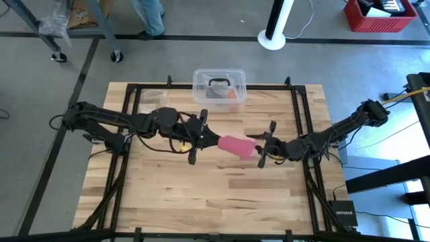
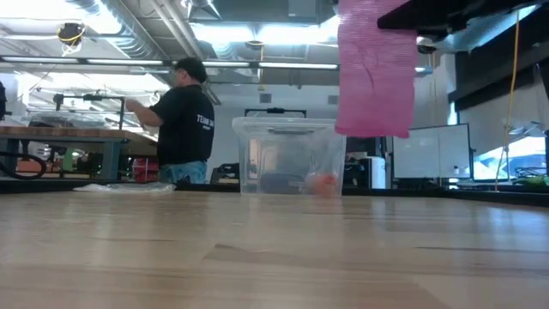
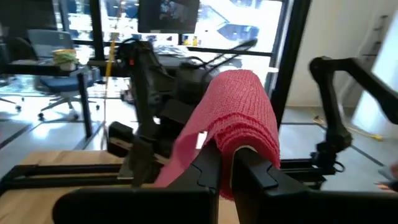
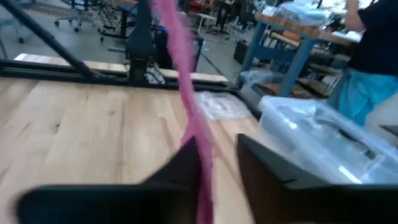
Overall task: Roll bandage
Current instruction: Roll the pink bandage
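Wooden table [image 1: 201, 195] under a black frame, seen from above. Two dark arms reaching in toward the middle, left from nine o'clock, right from three o'clock. Clear box [image 1: 219, 85] with a black handle at twelve o'clock on the table, lid on, something orange inside; same box standing at the far edge in the low view [image 2: 289, 156]. Clear bag [image 1: 151, 97] lying near eleven o'clock, just beside the frame. Pink bandage [image 1: 234, 144] stretched in the air between the two grippers at table centre, above the wood and not touching it; hanging as a flat strip from above in the low view [image 2: 376, 69]. Left gripper [image 1: 196, 137] at the strip's nine o'clock end, clenched on the bandage, the fabric draped over its fingers [image 3: 208, 171] in the left wrist view. Right gripper [image 1: 264, 142] at the three o'clock end, bandage [image 4: 186, 93] running between its fingers [image 4: 180, 165], touching one; cannot tell whether clamped yet. Person in a dark shirt [image 2: 184, 116] at a bench behind the table.
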`<action>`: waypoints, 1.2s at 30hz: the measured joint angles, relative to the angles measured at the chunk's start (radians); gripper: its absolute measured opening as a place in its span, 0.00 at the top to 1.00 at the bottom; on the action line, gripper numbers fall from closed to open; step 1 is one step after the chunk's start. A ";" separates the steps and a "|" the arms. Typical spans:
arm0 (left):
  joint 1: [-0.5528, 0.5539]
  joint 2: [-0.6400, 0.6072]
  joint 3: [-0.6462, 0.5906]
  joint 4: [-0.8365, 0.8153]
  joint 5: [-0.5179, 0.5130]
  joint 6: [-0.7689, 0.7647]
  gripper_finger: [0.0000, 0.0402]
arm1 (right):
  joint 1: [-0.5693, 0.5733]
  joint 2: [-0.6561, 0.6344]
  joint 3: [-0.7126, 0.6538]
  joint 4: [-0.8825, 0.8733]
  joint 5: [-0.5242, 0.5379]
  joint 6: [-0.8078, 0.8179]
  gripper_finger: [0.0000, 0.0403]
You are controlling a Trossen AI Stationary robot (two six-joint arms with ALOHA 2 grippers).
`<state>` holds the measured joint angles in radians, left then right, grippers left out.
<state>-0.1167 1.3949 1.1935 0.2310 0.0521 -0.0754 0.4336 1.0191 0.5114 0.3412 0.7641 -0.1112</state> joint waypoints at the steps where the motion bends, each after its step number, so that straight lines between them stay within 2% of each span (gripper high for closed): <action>1: -0.003 0.000 0.000 0.000 0.007 0.000 0.97 | -0.006 0.000 0.000 0.010 -0.010 -0.019 0.89; 3: -0.011 0.000 0.000 0.000 0.011 -0.001 0.97 | -0.015 0.000 0.000 0.029 -0.043 -0.060 0.97; 6: -0.027 0.000 0.000 -0.001 0.028 -0.001 0.97 | -0.017 0.001 0.027 0.035 -0.015 -0.114 0.95; 10: -0.046 0.000 0.000 -0.003 0.139 0.005 0.97 | -0.016 0.000 0.107 0.028 0.090 -0.344 0.99; 14: -0.076 0.000 0.000 -0.013 0.251 0.034 0.97 | -0.032 -0.001 0.206 0.026 0.185 -0.561 0.98; 19: -0.120 0.002 0.000 -0.020 0.341 0.111 0.97 | -0.067 -0.002 0.314 0.013 0.187 -0.715 0.99; 22: -0.138 0.002 0.000 -0.019 0.391 0.134 0.97 | -0.091 -0.003 0.351 -0.045 0.184 -0.733 0.99; 27: -0.151 0.002 0.000 -0.012 0.418 0.159 0.97 | -0.102 -0.003 0.359 -0.131 0.167 -0.700 0.99; 31: -0.151 0.002 0.000 -0.074 0.505 0.142 0.97 | -0.109 -0.016 0.358 -0.161 0.260 -0.733 0.99; 34: -0.155 0.002 0.000 -0.190 0.495 0.148 0.97 | -0.114 -0.077 0.370 -0.158 0.275 -0.736 0.99; 36: -0.155 0.002 -0.003 -0.245 0.422 0.153 0.97 | -0.113 -0.111 0.396 -0.159 0.274 -0.734 0.99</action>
<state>-0.2718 1.3964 1.1902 -0.0144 0.4737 0.0778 0.3202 0.9081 0.9071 0.1825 1.0385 -0.8447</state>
